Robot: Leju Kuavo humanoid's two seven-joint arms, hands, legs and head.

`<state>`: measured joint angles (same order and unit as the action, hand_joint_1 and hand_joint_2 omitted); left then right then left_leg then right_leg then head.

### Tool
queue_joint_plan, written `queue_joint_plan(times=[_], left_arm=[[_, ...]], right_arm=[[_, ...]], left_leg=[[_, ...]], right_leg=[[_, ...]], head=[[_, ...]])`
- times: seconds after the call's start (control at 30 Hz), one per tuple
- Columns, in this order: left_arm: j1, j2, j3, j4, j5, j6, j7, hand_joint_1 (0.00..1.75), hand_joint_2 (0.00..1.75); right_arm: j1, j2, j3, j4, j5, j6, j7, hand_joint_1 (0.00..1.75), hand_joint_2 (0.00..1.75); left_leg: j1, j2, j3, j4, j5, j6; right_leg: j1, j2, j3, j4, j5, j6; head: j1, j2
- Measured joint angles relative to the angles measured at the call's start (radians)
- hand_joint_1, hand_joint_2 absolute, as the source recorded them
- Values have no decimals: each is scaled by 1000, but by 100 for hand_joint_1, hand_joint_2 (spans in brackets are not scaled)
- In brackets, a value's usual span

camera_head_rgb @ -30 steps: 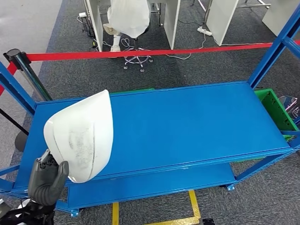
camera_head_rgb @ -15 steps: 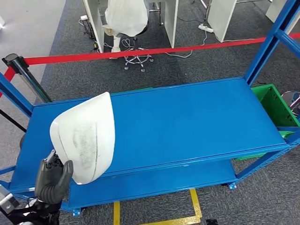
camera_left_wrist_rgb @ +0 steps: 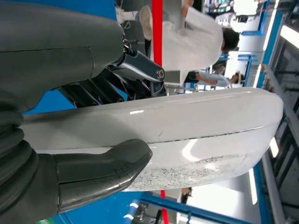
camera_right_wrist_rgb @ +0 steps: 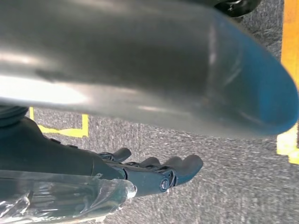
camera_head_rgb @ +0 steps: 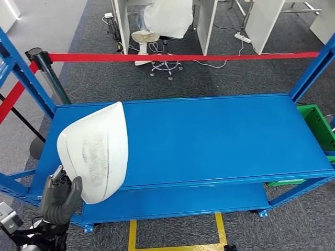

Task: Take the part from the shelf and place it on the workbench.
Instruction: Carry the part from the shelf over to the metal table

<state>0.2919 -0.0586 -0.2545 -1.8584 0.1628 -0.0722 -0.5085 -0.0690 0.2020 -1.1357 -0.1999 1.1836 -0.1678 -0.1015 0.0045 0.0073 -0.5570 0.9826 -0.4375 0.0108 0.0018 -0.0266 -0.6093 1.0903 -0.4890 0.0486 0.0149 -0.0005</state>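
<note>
- Part [camera_head_rgb: 95, 151], a white curved shell with grey scuffing, sits in my left hand [camera_head_rgb: 59, 198], raised over the near left end of the blue shelf [camera_head_rgb: 221, 136] and clear of its surface.
- Left wrist view: the thick thumb lies across one face of the shell and the darker fingers [camera_left_wrist_rgb: 91, 88] back the other, so the fingers are clamped on the shell near one end.
- My right hand [camera_right_wrist_rgb: 155, 175] hangs over grey carpet and yellow floor tape [camera_right_wrist_rgb: 289, 140], fingers loosely extended, nothing in them.
- I judge the step in hand to be the carry; no bench is in sight from here.
- Most of the shell overhangs the grip, so I would keep the wrist level, turn slowly and avoid jolts that could lever it loose.
- Blue uprights [camera_head_rgb: 23, 73], a red barrier tape [camera_head_rgb: 181, 56] and a seated person [camera_head_rgb: 168, 18] lie beyond; I would swing the part wide of the posts.
</note>
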Motion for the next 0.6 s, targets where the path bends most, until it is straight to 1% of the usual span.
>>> queue_joint_plan(times=[0.07, 0.1, 0.13, 0.17, 0.2, 0.23, 0.27, 0.3, 0.33, 0.37, 0.4, 0.43, 0.47, 0.5, 0.53, 0.57, 0.6], left_arm=[[0, -1, 0, 3, 0, 0, 0, 175, 175], [0, -1, 0, 5, 0, 0, 0, 175, 175], [0, -1, 0, 7, 0, -1, 0, 175, 175], [0, -1, 0, 9, 0, -1, 0, 175, 175], [0, -1, 0, 10, 0, -1, 1, 175, 175], [-1, -1, 0, 11, 1, -2, 1, 175, 175], [-2, -2, 0, 11, 1, -2, 2, 175, 175], [-3, -2, 0, 11, 2, -2, 2, 175, 175], [-4, -3, 0, 11, 2, -2, 3, 175, 175], [-5, -3, 0, 12, 3, -3, 3, 175, 175], [-5, -3, 0, 12, 3, -3, 4, 175, 175], [-4, -3, 0, 12, 3, -3, 5, 175, 175], [-5, -3, 0, 12, 4, -4, 6, 175, 175], [-7, -3, -1, 13, 4, -4, 7, 175, 175], [-9, -3, -1, 14, 5, -5, 7, 175, 175], [-10, -3, -1, 15, 5, -6, 8, 175, 175], [-11, -3, -1, 16, 5, -7, 8, 175, 175]], right_arm=[[0, 0, 0, 0, -1, 0, 1, 0, 0], [1, 0, 0, 0, -2, 0, 1, 0, 0], [2, 0, 0, 0, -3, 1, 0, 0, 0], [2, 0, 0, 0, -3, 2, -1, 0, 0], [2, 0, 0, 0, -2, 3, -1, 0, 0], [1, 0, 0, 0, 0, 4, -1, 0, 0], [1, 0, 1, 0, 1, 4, 1, 0, 0], [1, 1, 1, 0, 1, 4, 2, 0, 0], [0, 1, 1, 0, 2, 3, 2, 0, 0], [0, 2, 1, 0, 3, 3, 3, 0, 0], [0, 2, 1, 0, 5, 2, 3, 0, 0], [0, 3, 1, 0, 6, 1, 4, 0, 0], [-1, 3, 1, 0, 7, 0, 4, 0, 0], [-1, 4, 1, 0, 7, -1, 4, 0, 0], [0, 4, 1, 0, 7, -2, 5, 0, 0], [1, 4, 1, 0, 7, -4, 5, 0, 0], [2, 4, 1, 0, 6, -7, 6, 0, 0]], left_leg=[[0, -13, -6, 0, 5, 5], [0, -21, -9, 0, 8, 6], [0, -30, -12, 1, 11, 5], [0, -40, -14, 1, 13, 3], [0, -51, -15, 1, 16, 1], [0, -61, -16, 1, 19, -3], [-1, -71, -18, 3, 21, -6], [-1, -80, -21, 3, 24, -12], [-1, -88, -24, 3, 28, -18], [0, -96, -28, 2, 33, -25], [2, -102, -31, 0, 37, -32], [3, -97, -35, 3, 34, -38], [3, -82, -44, 19, 20, -43], [2, -62, -61, 55, -8, -48], [2, -39, -85, 112, -46, -52], [2, -27, -114, 182, -85, -56], [3, -21, -138, 245, -114, -58]], right_leg=[[-2, 18, -56, 140, -74, 6], [-2, 21, -78, 196, -96, 7], [-2, 22, -83, 216, -99, 6], [-2, 24, -68, 194, -82, 5], [-3, 31, -32, 133, -51, 3], [-4, 49, 11, 55, -22, 0], [-7, 68, 48, -14, -2, -3], [-8, 82, 73, -61, 8, -5], [-7, 90, 83, -81, 9, -8], [-5, 85, 84, -83, 10, -13], [-5, 76, 84, -83, 15, -19], [-5, 68, 84, -85, 20, -27], [-6, 59, 82, -88, 26, -34], [-7, 50, 79, -90, 31, -41], [-7, 43, 75, -91, 34, -45], [-6, 34, 69, -91, 37, -47], [-5, 27, 63, -91, 40, -48]], head=[[4, 0], [4, 0], [4, 0], [4, 0], [4, 0], [4, 0], [4, 0], [3, 0], [3, 0], [2, 0], [3, 0], [2, 0], [0, 0], [-3, 0], [-5, 0], [-8, 0], [-8, 0]])
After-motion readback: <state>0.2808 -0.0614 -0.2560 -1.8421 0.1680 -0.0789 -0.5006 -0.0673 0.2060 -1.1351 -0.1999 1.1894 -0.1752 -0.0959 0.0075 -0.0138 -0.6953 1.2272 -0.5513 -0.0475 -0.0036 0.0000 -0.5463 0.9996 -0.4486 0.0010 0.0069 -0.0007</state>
